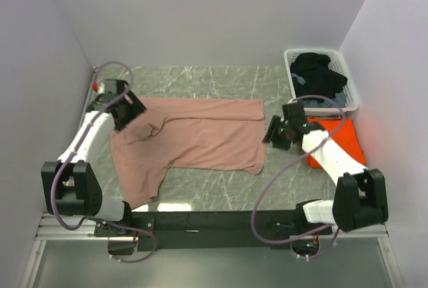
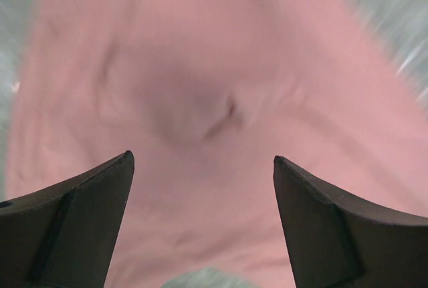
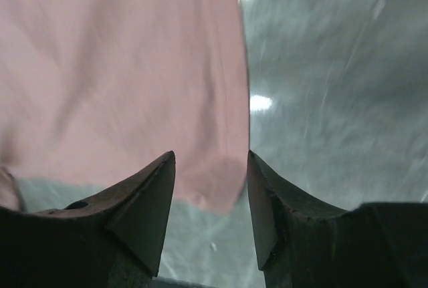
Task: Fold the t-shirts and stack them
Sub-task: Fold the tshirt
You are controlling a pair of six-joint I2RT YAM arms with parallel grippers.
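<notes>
You're mid-fold on the pink tee (image 1: 200,134), spread across the frame's middle. Your left claw (image 2: 200,158) gapes empty above its upper-left part. Your right claw (image 3: 210,154) stands parted, empty, at the right hem corner. Likely next: pinch that corner. The orange tee (image 1: 351,144) lies at right.

Orange tee (image 1: 350,139) partly under R arm (image 1: 329,156)

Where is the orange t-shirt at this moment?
In the top view the orange t-shirt lies at the right side of the table, partly under the right arm, just in front of the white laundry basket and right of the spread pink t-shirt.
</notes>
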